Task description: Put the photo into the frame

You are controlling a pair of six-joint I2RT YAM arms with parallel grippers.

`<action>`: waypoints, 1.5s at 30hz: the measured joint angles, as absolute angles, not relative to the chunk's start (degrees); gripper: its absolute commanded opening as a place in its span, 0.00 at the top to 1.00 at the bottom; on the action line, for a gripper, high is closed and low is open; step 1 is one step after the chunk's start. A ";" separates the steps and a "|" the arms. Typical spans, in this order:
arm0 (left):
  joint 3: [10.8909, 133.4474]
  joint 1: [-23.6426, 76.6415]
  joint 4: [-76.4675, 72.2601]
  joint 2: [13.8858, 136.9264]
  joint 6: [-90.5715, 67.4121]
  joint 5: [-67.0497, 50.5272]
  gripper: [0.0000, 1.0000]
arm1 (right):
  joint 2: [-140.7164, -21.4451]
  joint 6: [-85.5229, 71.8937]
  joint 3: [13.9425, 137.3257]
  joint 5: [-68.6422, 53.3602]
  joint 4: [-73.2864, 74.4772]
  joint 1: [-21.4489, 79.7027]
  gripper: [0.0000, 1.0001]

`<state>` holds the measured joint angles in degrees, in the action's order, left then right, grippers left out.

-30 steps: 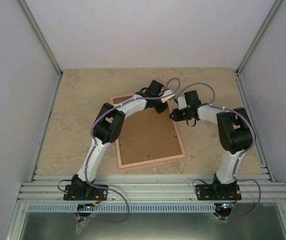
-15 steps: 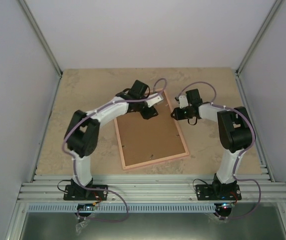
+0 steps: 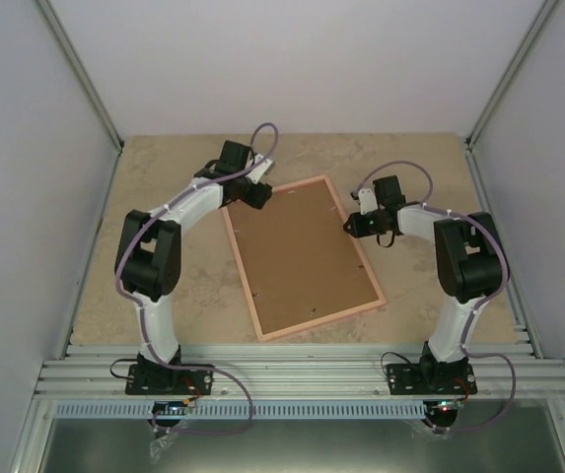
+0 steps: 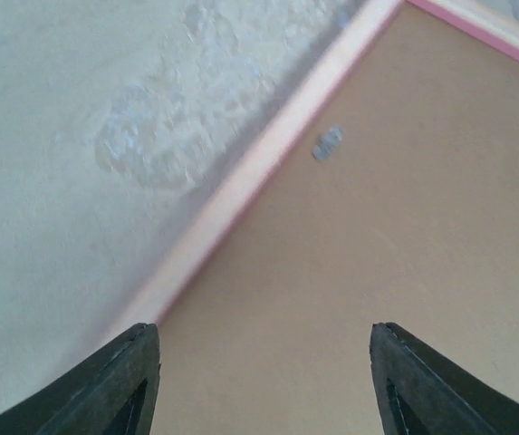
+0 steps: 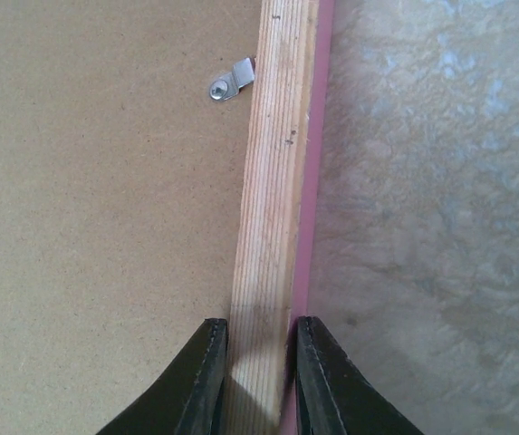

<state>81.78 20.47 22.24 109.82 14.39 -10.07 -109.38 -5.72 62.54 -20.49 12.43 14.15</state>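
On the beige stone table [image 3: 144, 197] lies a thin pink rectangular wooden picture frame [image 3: 304, 258], back up; right gripper [image 5: 259, 328] grasps its right rail, left gripper [image 4: 264, 343] hangs spread and empty over its far-left corner

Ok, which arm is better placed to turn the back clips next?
Probably left: the left gripper hangs open above the frame beside a clip, while the right gripper is clamped on the frame's edge, steadying it.
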 measured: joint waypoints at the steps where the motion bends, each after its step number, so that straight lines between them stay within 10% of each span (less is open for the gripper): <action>1: 83.53 20.27 21.89 111.31 13.76 -9.58 0.34 | -109.03 -5.69 62.13 -20.43 12.40 14.11 0.99; 34: 117.86 21.43 35.46 141.38 21.34 -18.50 0.43 | -107.20 -5.10 59.79 -20.82 12.67 13.72 1.00; 45: 119.15 23.11 35.75 141.49 25.50 -12.19 0.75 | -107.20 -4.67 59.81 -20.82 12.78 13.74 0.99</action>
